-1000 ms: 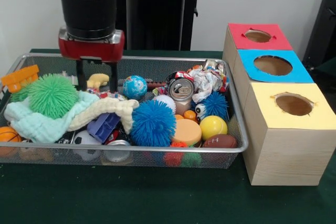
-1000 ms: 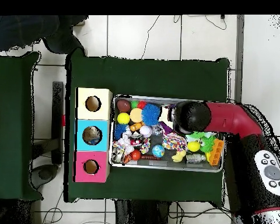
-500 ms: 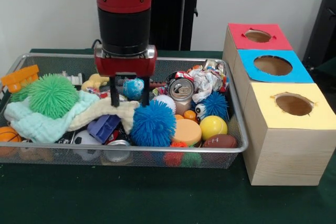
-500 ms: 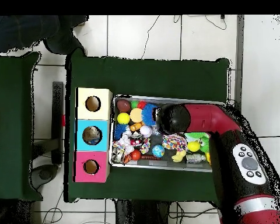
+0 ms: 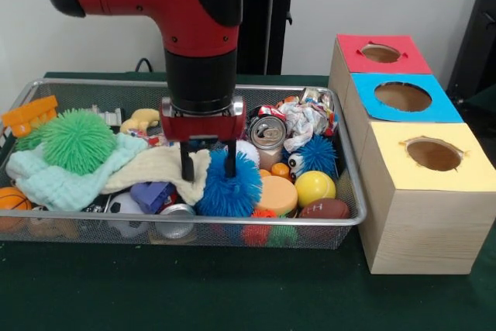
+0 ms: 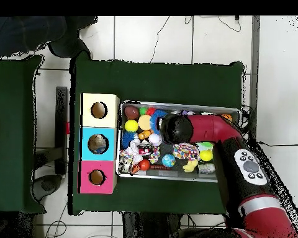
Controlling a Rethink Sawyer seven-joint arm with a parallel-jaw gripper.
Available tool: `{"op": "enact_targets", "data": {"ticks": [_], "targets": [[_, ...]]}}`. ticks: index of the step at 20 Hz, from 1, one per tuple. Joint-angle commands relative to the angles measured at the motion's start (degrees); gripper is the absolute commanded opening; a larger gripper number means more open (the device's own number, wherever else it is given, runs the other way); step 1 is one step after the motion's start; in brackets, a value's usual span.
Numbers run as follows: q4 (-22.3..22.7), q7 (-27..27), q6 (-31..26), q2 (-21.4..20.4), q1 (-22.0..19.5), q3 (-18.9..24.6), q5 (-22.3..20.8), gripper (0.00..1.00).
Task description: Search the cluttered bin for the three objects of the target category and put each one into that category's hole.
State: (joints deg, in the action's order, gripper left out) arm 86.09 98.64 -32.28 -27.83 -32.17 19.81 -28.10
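One finger at the blue spiky ball (image 5: 229, 185), the other over the cream cloth, the spread jaws reach into the wire bin (image 5: 341, 145).

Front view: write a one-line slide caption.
Sawyer gripper lowers open fingers onto a blue spiky ball and cream cloth in the cluttered wire bin.

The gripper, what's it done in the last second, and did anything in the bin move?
The gripper travelled from the right of the green spiky ball across the bin toward the boxes and came lower. Its open fingers now sit at the blue spiky ball, gripping nothing yet. The cream cloth and purple block have shifted a little; the three boxes look unmoved.
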Motion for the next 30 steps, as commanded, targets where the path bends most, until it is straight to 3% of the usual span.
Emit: {"op": "enact_targets", "data": {"ticks": [1, 7, 12, 21, 30], "targets": [[-1.88, 1.37, 4.00, 6.07, 0.14, -3.17, -4.85, 1.00], [3.96, -1.03, -2.44, -2.15, -0.68, -2.81, -1.37, 1.00], [7.25, -1.17, -3.82, -5.64, -1.33, -2.28, -0.09, 1.00], [9.64, -0.72, -4.00, -6.94, -1.60, -2.60, 0.00, 1.00], [12.72, -0.65, -0.67, -5.49, -3.05, -3.03, -1.25, 1.00]]}}
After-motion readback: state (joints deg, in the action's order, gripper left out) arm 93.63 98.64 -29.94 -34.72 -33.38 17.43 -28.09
